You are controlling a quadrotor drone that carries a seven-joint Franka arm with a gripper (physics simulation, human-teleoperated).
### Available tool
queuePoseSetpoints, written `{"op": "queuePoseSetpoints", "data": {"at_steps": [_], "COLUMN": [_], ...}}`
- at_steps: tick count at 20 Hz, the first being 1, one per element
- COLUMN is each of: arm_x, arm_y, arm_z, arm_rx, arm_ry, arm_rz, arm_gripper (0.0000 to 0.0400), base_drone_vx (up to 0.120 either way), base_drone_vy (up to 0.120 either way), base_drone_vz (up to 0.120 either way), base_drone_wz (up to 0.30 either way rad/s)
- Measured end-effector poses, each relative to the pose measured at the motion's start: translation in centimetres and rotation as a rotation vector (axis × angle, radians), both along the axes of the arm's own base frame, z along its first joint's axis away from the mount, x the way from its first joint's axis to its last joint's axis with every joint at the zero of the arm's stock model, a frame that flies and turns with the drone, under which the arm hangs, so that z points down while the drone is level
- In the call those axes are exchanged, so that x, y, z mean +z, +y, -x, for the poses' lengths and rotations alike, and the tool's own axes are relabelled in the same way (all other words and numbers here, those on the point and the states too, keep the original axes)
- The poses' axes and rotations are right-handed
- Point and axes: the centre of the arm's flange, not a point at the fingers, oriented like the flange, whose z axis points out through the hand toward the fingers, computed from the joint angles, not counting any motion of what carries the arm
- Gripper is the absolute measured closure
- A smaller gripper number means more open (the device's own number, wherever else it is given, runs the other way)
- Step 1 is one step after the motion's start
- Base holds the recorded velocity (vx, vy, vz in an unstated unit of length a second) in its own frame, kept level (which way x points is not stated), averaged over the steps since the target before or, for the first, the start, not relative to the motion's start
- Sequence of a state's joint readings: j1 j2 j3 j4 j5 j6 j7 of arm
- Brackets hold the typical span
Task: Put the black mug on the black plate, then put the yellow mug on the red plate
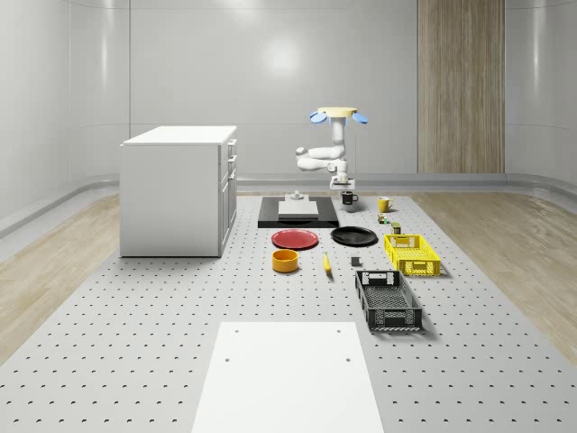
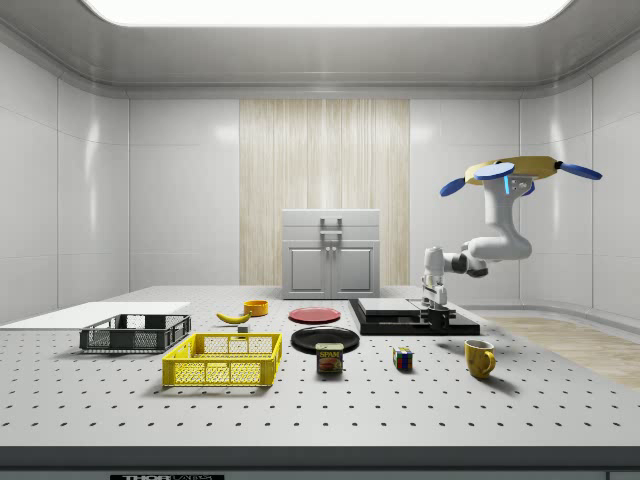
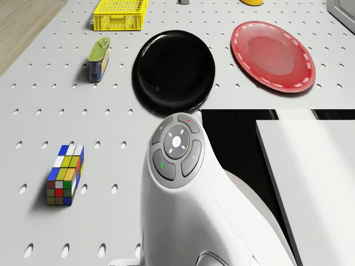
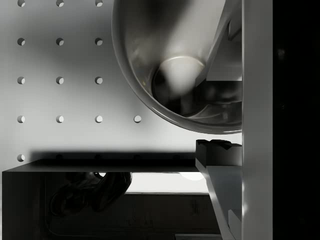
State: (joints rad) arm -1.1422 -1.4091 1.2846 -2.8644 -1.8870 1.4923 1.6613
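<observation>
The black mug (image 1: pixel 349 198) stands on the table behind the black plate (image 1: pixel 353 236), beside the dark platform. The drone (image 1: pixel 338 115) hovers above it with the arm bent down. My gripper (image 1: pixel 343 188) sits right on top of the mug. In the wrist view the gripper (image 4: pixel 220 117) is open and straddles the mug's (image 4: pixel 150 75) wall: one finger reaches inside and the other finger (image 4: pixel 217 150) stays outside, with a gap left. The yellow mug (image 1: pixel 384 205) stands to the whole-scene view's right of the black mug. The red plate (image 1: pixel 296 238) lies left of the black plate.
A dark platform (image 1: pixel 270 219) bearing a white block (image 1: pixel 298 208) lies beside the mug. A white cabinet (image 1: pixel 180 189) stands at the left. An orange bowl (image 1: pixel 285 261), banana (image 1: pixel 326 262), yellow basket (image 1: pixel 412 253), black basket (image 1: pixel 388 300), can (image 3: pixel 99 59) and puzzle cube (image 3: pixel 65 174) lie nearby.
</observation>
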Motion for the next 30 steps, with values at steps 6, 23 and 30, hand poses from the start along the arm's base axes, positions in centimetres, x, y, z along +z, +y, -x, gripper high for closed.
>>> {"op": "queuePoseSetpoints", "data": {"at_steps": [6,23,30], "arm_x": [-0.50,-0.67,-0.67], "arm_y": [0.00,0.00,0.00], "arm_z": [0.00,0.00,0.00], "arm_rx": [0.000,0.000,0.000], "arm_ry": [0.000,0.000,0.000], "arm_rz": [0.000,0.000,0.000], "arm_gripper": [0.0300,0.0300,0.0300], "base_drone_vx": [0.007,0.120,0.120], "base_drone_vy": [0.000,0.000,-0.023], "base_drone_vz": [0.120,0.021,0.000], "base_drone_wz": [0.000,0.000,0.000]}}
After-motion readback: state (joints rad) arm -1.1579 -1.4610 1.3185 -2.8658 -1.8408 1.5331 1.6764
